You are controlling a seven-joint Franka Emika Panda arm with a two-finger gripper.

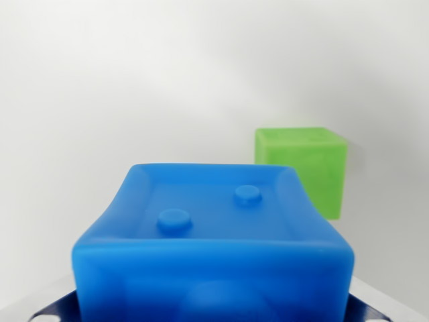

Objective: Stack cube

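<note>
Closest to my camera, the blue cube point(213, 248) fills the lower half of the wrist view, its recessed top face with two small round studs turned up toward the lens. At the very bottom edge I see slivers of dark metal with pale dots, likely part of the gripper, but the fingers themselves are out of sight, so I cannot tell whether the hand is open or clamped on the block.

The blue cube's sides bow inward and its corners look rounded and glossy, so I judge it soft, light and a bit slick. I'd hold it across two opposite flat sides, mid-height, with modest squeeze to avoid deforming it.

Further back, toward the wrist view's right, the green cube point(303, 166) sits apart on the pale white surface point(100, 100), upright, its top free.
</note>
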